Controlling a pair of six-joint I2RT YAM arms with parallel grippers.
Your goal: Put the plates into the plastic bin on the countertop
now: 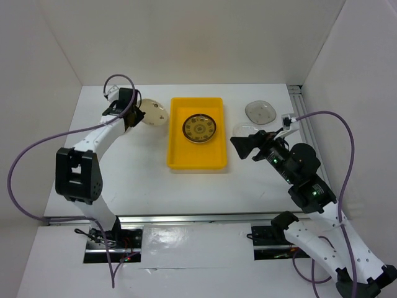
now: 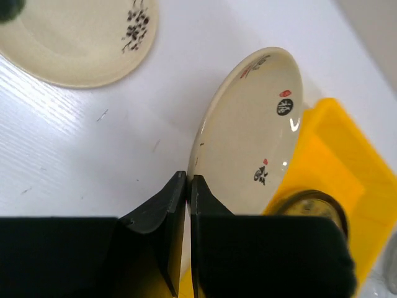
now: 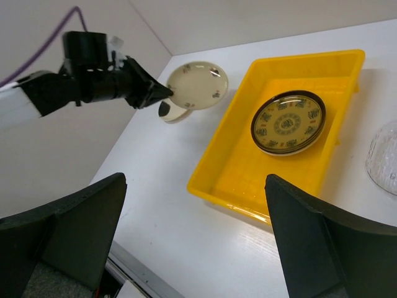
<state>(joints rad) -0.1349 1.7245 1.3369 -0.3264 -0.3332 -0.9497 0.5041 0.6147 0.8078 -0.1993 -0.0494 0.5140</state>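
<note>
Left gripper (image 2: 188, 181), at the bottom of its own wrist view: the two black jaws are pressed together on the near rim of a cream plate (image 2: 248, 130), held tilted above the white countertop (image 1: 142, 180). From the pinch the plate reaches toward the robot's right. Its far edge stands just beside the left wall of the yellow bin (image 1: 177, 158), and the top view shows a narrow gap between them. The coming move is therefore judged to be a short carry rightward over that wall, with the left arm plainly the nearer one. A second cream plate (image 2: 80, 37), marked with a dark blotch, lies flat on the countertop just beside the held one, on the side away from the bin.

The bin's long axis runs from the arm bases toward the far side of the countertop. It holds one brown-gold plate (image 1: 200, 128), lying flat about midway along, with bare yellow floor before and behind it.

The right gripper (image 1: 247, 146) hovers off the bin's right wall, jaws spread wide on nothing. A clear glass plate (image 3: 384, 155) just beside it and a smoky grey plate (image 1: 260, 112) farther back rest on the countertop, outside the bin.
</note>
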